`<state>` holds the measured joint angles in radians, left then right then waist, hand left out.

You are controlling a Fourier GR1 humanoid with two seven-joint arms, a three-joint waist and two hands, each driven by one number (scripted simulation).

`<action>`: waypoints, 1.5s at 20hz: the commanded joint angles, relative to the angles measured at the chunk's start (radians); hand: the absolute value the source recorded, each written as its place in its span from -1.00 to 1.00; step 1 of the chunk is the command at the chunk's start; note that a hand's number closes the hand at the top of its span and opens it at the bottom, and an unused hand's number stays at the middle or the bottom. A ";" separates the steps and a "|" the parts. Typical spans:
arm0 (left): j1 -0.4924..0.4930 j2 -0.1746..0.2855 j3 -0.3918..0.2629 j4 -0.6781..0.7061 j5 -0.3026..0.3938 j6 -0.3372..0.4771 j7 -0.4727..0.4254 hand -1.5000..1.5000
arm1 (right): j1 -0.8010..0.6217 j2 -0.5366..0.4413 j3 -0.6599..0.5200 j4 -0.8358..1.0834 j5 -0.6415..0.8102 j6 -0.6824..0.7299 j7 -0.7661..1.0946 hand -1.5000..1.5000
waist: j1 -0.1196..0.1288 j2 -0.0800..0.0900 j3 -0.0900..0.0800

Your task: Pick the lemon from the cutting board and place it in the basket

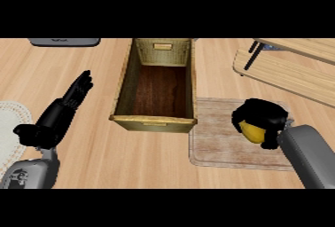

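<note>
at the frame's right the right hand (262, 116) curls round the lemon (251, 131) over the cutting board (216, 148). best to lift above the basket (153, 120) rim at centre, carry left, release low inside. left hand (68, 99) rests at left, fingers straight.

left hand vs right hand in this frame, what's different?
The left hand is open with straight fingers; the right hand is curled round the lemon. The left hand holds nothing; the right hand hides most of the lemon. The left hand is over the counter, left of the basket; the right hand is over the cutting board, right of the basket. Both are black.
</note>
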<state>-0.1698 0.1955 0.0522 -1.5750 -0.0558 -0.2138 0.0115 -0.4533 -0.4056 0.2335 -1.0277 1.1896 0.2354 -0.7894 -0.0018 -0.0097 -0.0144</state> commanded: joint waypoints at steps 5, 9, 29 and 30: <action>0.017 0.002 0.012 0.007 0.001 0.008 0.024 0.00 | 0.081 0.394 0.070 -0.155 0.060 0.074 0.517 1.00 | -0.032 -0.031 0.007; 0.021 -0.001 0.000 0.004 0.001 -0.003 0.010 0.00 | 0.089 0.400 0.143 -0.267 0.012 0.062 0.733 1.00 | 0.001 -0.026 0.012; 0.014 -0.007 -0.019 0.012 -0.016 -0.004 0.010 0.00 | 0.070 0.405 0.668 -0.967 -0.381 -0.516 1.629 1.00 | 0.016 -0.024 0.008; -0.010 -0.004 -0.005 0.014 -0.003 -0.004 0.019 0.00 | 0.030 0.406 0.672 -0.988 -0.367 -0.506 1.700 1.00 | 0.009 -0.022 0.007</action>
<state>-0.1731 0.1887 0.0406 -1.5699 -0.0597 -0.2197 0.0236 -0.3509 -0.0009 0.8292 -1.9193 0.7932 -0.2086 0.6971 0.0169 -0.0340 -0.0029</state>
